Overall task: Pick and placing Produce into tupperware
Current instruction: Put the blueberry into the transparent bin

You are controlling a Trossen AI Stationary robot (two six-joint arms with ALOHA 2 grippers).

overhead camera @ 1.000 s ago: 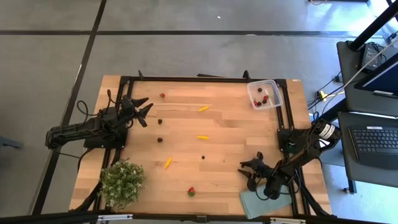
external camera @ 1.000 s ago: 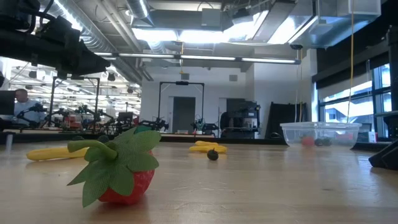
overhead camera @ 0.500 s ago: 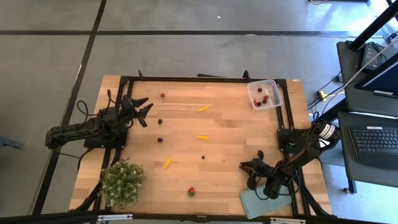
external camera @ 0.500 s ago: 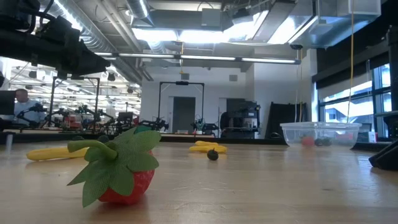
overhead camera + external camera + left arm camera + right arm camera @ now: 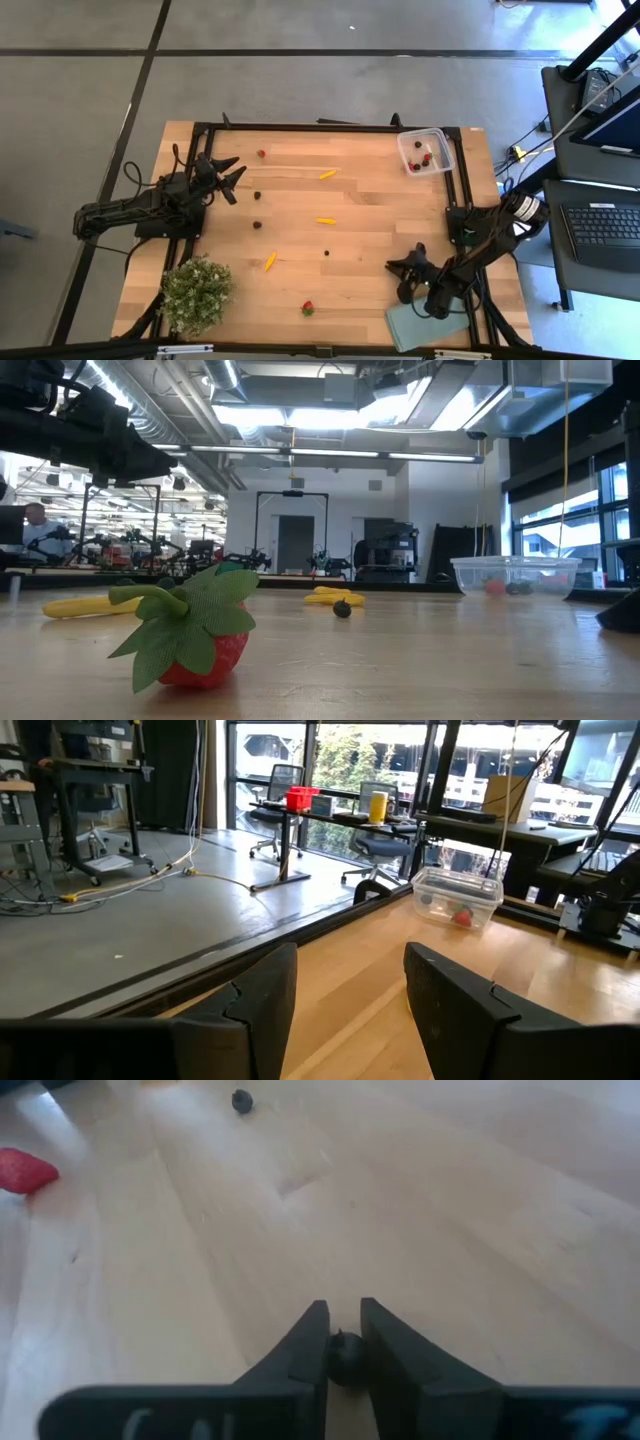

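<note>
My right gripper [image 5: 397, 271] is low over the table's near right part, shut on a dark berry [image 5: 346, 1357]. My left gripper [image 5: 229, 173] waits open at the table's left side, holding nothing [image 5: 350, 990]. The clear tupperware [image 5: 425, 150] stands at the far right corner with red and dark pieces inside [image 5: 515, 575]. Loose produce lies across the wood: a strawberry [image 5: 261, 154], yellow slivers [image 5: 327, 174] [image 5: 326, 220] [image 5: 269, 261], dark berries [image 5: 256, 195] [image 5: 258, 225] [image 5: 326, 253], and a second strawberry [image 5: 307, 308] near the front edge [image 5: 195, 640]. My right gripper pinches the small dark berry [image 5: 346, 1357] between its two fingertips [image 5: 310, 1345], one finger on each side. The fingers slant down toward the table's left. Whether the berry rests on the wood or is lifted clear, I cannot tell.
A bushy green plant [image 5: 197, 293] stands at the near left corner. A flat grey-green rectangle [image 5: 425, 325] lies under my right arm at the near right edge. Black frame rails [image 5: 320, 126] border the table. Open wood lies between my right gripper and the tupperware.
My right gripper has shut: its fingers stood spread a second ago and have closed step by step onto the dark berry. It has stayed in place. The left arm and the loose produce have kept still.
</note>
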